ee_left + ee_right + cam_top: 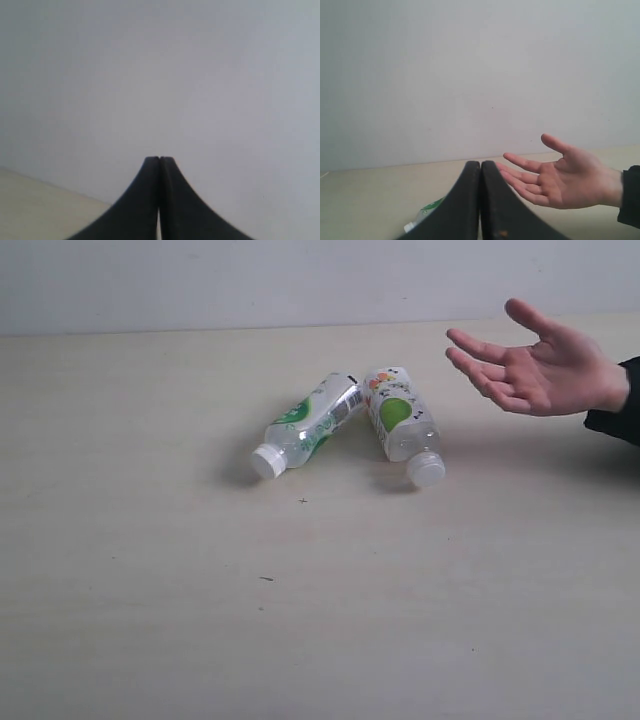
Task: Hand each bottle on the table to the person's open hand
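Note:
Two clear white-capped bottles with green-and-white labels lie on their sides on the table [150, 620], their bases touching. The left bottle [310, 423] points its cap to the front left; the right bottle [402, 422] points its cap to the front. The person's open hand [535, 365] hovers palm up at the right, just beyond the right bottle. Neither arm shows in the exterior view. My left gripper [159, 159] is shut and empty, facing the wall. My right gripper [481, 163] is shut and empty, with the hand [565, 180] past it and a bit of a bottle [425, 216] beside it.
A pale grey wall [250, 280] runs behind the table's far edge. A few tiny dark specks [266, 579] dot the tabletop in front of the bottles. The person's dark sleeve [620, 405] enters at the right edge.

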